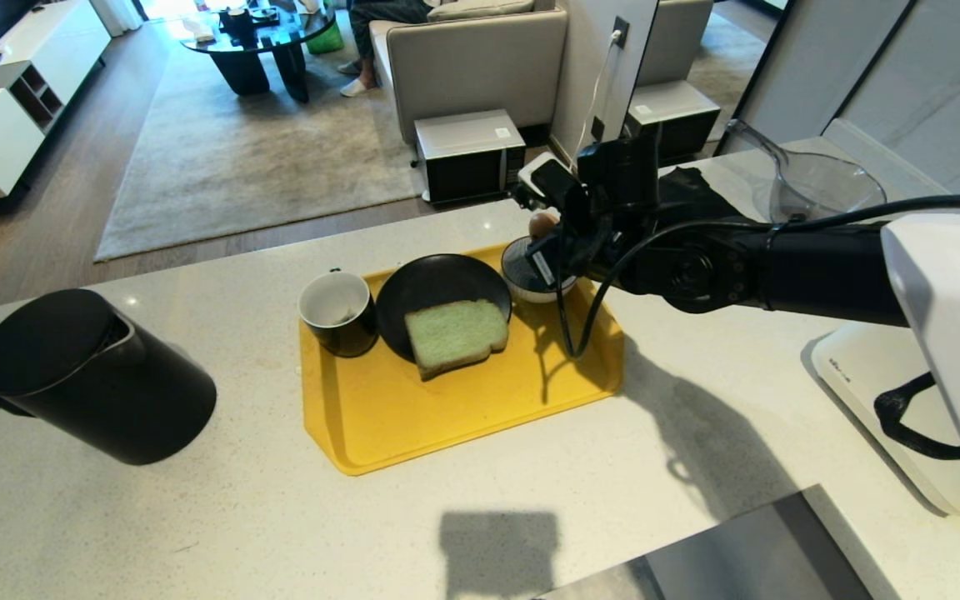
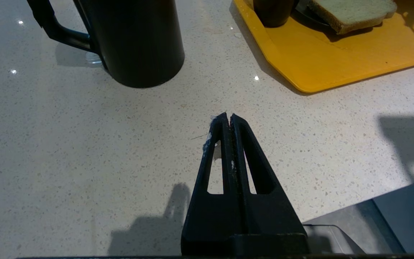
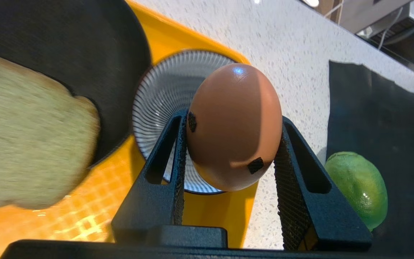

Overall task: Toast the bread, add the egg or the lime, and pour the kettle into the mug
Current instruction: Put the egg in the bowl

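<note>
A speckled pale stone counter (image 1: 197, 517) is spread across the head view, and at its centre a yellow plastic tray (image 1: 413, 425) with a raised rim is laid; at the left edge of the frame the tall matte black kettle (image 1: 88, 375) is seen, cylindrical, with a domed lid; on the tray a round black plate (image 1: 438, 283) is set, and on its near edge the square pale green bread (image 1: 455, 333) with a brown crust is rested; just left of the plate the glossy black mug (image 1: 338, 312), white inside, is stood; at the tray's upper right corner a striped bowl (image 3: 164, 93) is placed, ribbed with fine radial lines; in the right wrist view the smooth pinkish-orange egg (image 3: 234, 126), marked with dark spots, is clasped between the mesh-textured fingers of the right gripper (image 3: 230, 144) and held above the bowl; at the lower right of that view the glossy green lime (image 3: 358, 187) is lain on a black cloth (image 3: 383, 118); the left gripper (image 2: 228, 120) is pressed closed above bare counter, with nothing grasped.
</note>
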`<state>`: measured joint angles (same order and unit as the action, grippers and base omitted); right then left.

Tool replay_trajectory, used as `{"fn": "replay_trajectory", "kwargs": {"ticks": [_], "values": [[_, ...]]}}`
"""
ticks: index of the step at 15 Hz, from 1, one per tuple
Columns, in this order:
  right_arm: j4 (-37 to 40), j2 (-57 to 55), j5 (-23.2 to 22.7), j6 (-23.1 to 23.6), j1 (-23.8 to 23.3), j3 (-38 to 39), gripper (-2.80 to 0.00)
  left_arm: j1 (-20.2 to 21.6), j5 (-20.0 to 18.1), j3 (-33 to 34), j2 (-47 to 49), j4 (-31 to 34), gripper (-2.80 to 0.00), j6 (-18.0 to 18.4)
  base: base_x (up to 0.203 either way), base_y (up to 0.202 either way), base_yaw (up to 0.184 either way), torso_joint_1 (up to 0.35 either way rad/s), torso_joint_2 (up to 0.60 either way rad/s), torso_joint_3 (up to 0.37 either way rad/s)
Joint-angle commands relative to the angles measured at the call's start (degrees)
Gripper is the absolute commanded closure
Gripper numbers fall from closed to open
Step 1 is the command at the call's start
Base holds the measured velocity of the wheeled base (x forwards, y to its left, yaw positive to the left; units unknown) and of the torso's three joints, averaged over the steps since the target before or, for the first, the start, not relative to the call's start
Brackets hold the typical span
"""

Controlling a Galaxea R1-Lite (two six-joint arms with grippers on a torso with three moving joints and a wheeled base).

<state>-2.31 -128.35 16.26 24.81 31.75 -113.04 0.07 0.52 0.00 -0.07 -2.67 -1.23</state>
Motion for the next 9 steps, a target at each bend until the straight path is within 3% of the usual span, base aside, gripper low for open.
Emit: {"fn": "replay_trajectory", "kwargs": {"ticks": [1, 9], "values": [[-0.4, -2.5, 0.1, 0.7, -1.3, -0.5, 0.0, 0.0, 0.0, 1.0, -0.1, -0.1, 0.0, 0.0, 0.0, 0.0, 0.0, 0.0, 0.0, 0.0], [0.0, -0.7, 0.6, 0.8, -3.0, -0.2, 0.0, 0.0, 0.0, 1.0, -0.1, -0.1, 0.0, -0.1, 0.0, 0.0, 0.0, 0.0, 0.0, 0.0]]}}
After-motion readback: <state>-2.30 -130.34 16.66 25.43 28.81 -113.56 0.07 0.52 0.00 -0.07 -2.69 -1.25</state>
